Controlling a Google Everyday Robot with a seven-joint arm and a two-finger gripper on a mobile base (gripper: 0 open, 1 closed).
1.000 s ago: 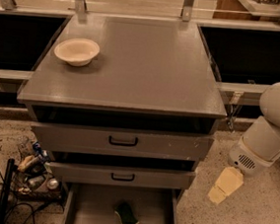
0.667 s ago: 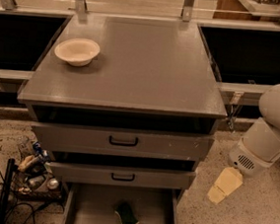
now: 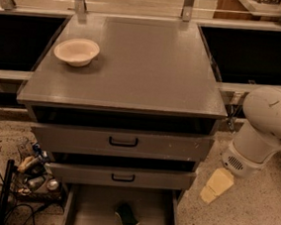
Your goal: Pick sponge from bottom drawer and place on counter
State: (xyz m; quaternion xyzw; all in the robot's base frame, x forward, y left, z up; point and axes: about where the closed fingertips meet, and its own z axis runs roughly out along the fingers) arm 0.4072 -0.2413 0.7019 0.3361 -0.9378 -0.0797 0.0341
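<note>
Biggest thing out there is the counter (image 3: 149, 70), the broad grey cabinet top, sitting up and to the left of the pincer, and most of it is bare, which I'd say leaves plenty of landing room. Next in size, the white arm (image 3: 269, 122) bulks in on the right edge, directly above the pincer, elbow folded so the wrist hangs low beside the cabinet, a sensible posture, I reckon, for a reach down at floor level. Left of the pincer are two closed drawers with black handles, one (image 3: 123, 141) higher than it, one (image 3: 122, 176) level with it. Below those, down and left of the pincer, the bottom drawer (image 3: 96, 210) stands pulled out, its flat floor exposed from above, which is exactly why the target can be reached at all. A cream bowl (image 3: 76, 51) rests far up and left on the counter's corner, well out of the way. Now the pincer (image 3: 217, 185) itself: pale, angled downward, hanging over the speckled floor just beside the cabinet's right front corner, outside the drawer and touching nothing; apart or together, I cannot tell. Smallest of all, the sponge (image 3: 128, 217) lies flat on the drawer floor, lower left of the pincer, not yet picked up.
</note>
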